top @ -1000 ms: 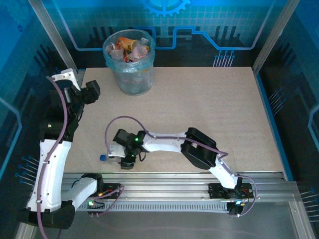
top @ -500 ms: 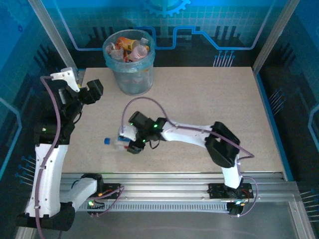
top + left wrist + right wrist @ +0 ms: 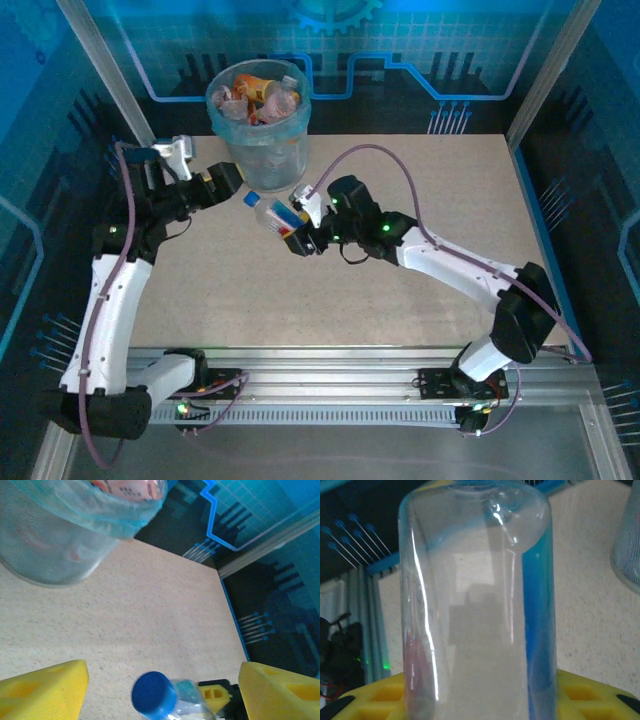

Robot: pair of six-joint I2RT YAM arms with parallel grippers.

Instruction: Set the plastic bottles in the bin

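Right end effector [image 3: 291, 233] has carried its gripped bottle [image 3: 271, 213] beside the bin [image 3: 266, 160], seemingly full of bottles [image 3: 262, 93]; left end effector [image 3: 228, 182] gapes.

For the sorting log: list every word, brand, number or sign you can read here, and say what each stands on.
No text can be read.
Bottle in the right gripper: coloured label, too small to read.
Bottles in the bin: printed labels, too blurred to read, also in the left wrist view.
Gear emblem behind the bin: a sign only, no words.
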